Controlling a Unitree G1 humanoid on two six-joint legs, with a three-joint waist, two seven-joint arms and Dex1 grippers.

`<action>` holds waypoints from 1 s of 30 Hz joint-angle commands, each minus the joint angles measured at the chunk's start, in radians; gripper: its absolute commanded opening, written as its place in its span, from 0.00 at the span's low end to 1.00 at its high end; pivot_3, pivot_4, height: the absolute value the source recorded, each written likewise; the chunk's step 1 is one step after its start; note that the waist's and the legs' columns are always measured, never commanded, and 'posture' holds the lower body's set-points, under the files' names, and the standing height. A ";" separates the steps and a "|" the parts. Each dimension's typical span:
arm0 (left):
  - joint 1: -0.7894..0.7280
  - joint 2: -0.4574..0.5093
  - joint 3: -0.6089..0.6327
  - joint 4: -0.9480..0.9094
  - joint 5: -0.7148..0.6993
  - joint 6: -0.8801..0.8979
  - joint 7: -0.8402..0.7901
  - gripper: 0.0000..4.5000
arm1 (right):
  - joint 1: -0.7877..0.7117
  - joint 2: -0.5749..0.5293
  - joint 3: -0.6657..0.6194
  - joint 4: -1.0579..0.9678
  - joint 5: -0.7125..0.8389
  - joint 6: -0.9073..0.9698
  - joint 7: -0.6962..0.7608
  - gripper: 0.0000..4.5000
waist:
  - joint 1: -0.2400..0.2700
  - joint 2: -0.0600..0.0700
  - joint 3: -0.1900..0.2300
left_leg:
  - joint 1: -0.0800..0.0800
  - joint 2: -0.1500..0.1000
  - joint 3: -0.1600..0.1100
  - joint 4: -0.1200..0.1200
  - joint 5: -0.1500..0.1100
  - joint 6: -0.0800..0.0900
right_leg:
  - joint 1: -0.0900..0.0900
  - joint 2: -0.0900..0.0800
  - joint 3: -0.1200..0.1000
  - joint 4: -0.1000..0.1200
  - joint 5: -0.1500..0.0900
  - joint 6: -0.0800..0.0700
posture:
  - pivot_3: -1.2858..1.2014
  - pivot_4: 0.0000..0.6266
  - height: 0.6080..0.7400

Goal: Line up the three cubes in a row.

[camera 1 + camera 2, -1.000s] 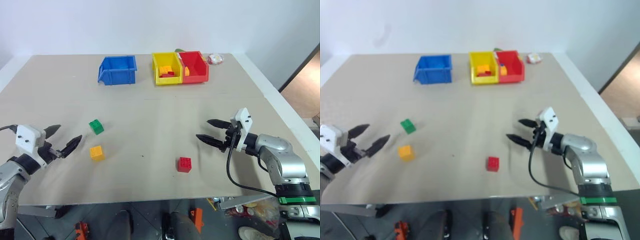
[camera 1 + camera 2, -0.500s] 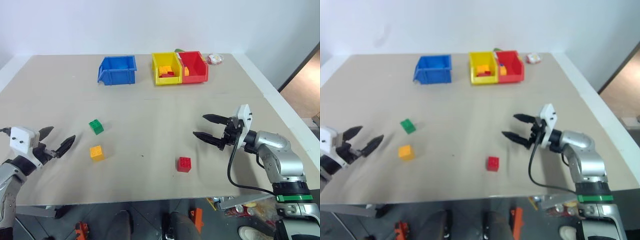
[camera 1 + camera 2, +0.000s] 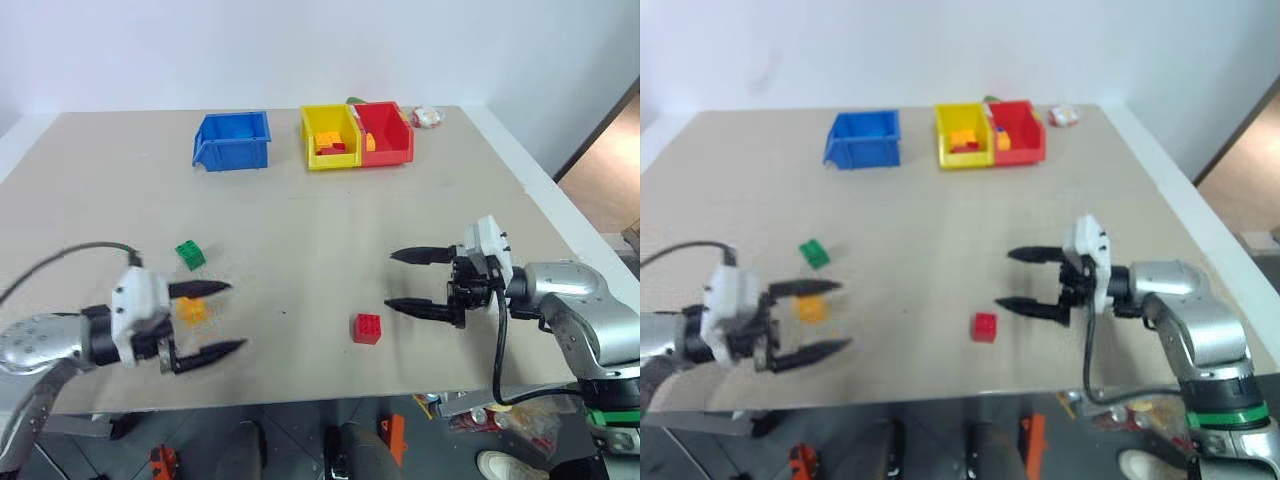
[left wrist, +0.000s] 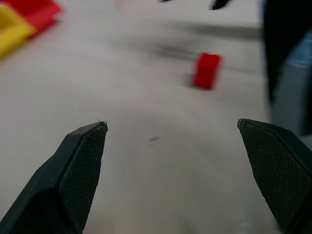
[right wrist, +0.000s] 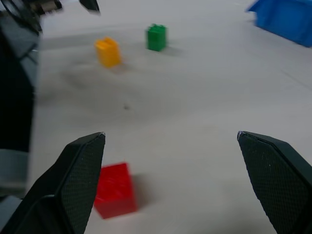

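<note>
I see the table (image 3: 300, 230) with three cubes apart, not in a row. The red cube (image 3: 367, 328) lies at 6 o'clock of centre, the yellow-orange cube (image 3: 192, 309) at 8 o'clock, the green cube (image 3: 190, 254) at 9 o'clock. My left gripper (image 3: 218, 318) hangs released, spread beside the yellow-orange cube. My right gripper (image 3: 407, 280) hangs released, empty, at 2 o'clock of the red cube.

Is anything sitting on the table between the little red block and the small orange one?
No. In the left eye view, only bare beige tabletop lies between the small red studded plastic cube and the yellow-orange studded plastic cube; the right wrist view agrees.
</note>
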 commanded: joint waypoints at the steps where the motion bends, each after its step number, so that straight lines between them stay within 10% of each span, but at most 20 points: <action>1: -0.018 -0.008 -0.061 0.012 0.043 -0.046 -0.046 0.99 | 0.034 0.019 0.025 -0.107 0.016 0.024 -0.042 1.00 | 0.001 0.000 0.000 | 0.000 0.000 -0.001 0.000 0.000 0.000 | 0.000 0.001 0.001 0.000 -0.001 -0.002 | 0.52 0.24 1.00; 22: -0.062 -0.073 -0.151 0.044 0.106 -0.096 -0.044 0.99 | 0.169 0.082 0.129 -0.045 -0.170 -0.103 -0.139 1.00 | 0.001 -0.001 0.000 | -0.002 0.000 -0.001 0.006 0.000 0.000 | 0.001 0.006 0.009 0.000 -0.001 -0.003 | 0.52 0.24 1.00; 30: -0.055 -0.074 -0.157 0.040 0.115 -0.100 -0.025 1.00 | 0.176 0.090 0.136 -0.020 -0.185 -0.127 -0.133 0.41 | 0.001 -0.001 -0.001 | -0.002 0.000 -0.001 0.007 0.000 0.001 | 0.001 0.006 0.009 0.000 -0.001 -0.003 | 0.52 0.24 1.00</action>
